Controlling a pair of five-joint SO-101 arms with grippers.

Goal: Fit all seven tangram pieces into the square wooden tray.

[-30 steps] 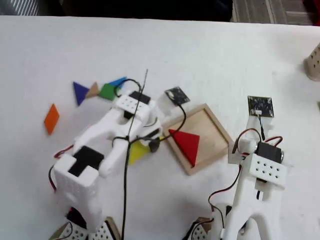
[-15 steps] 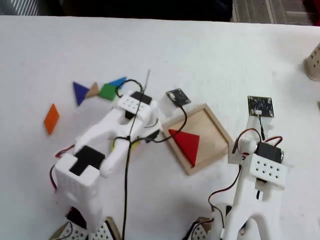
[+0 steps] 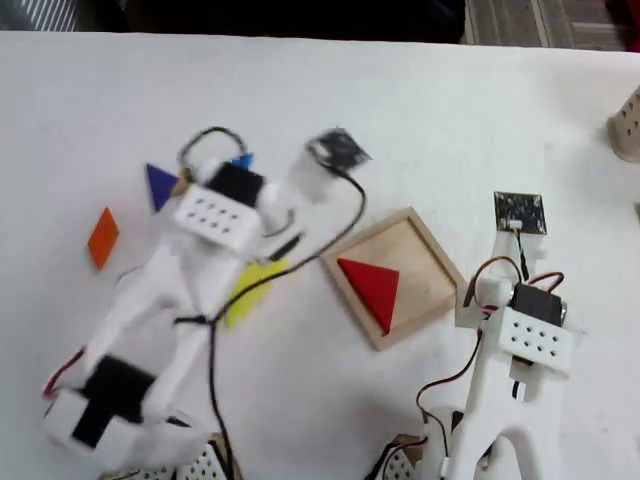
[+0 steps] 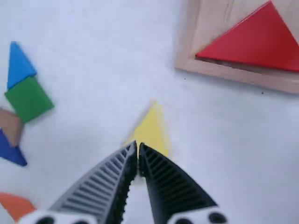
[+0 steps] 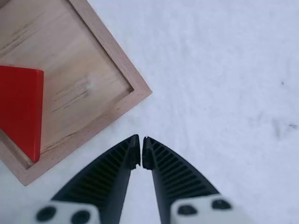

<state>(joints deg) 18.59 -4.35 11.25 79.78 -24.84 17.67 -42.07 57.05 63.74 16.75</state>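
Hovering over the yellow triangle, the left pincer is pressed together on nothing. The triangle lies flat on the table, just left of the tray. The right pincer, also closed and empty, hangs beside the tray's right corner. Only the red triangle sits inside. Yellow stays on the table: the left arm is drawing back to the left. The green piece and others lie farther left.

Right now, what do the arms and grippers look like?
White plastic bodies with black motor blocks. The left arm carries a looping black cable, the right arm red and black wires. The left gripper has two black ribbed fingers; the right gripper two black.
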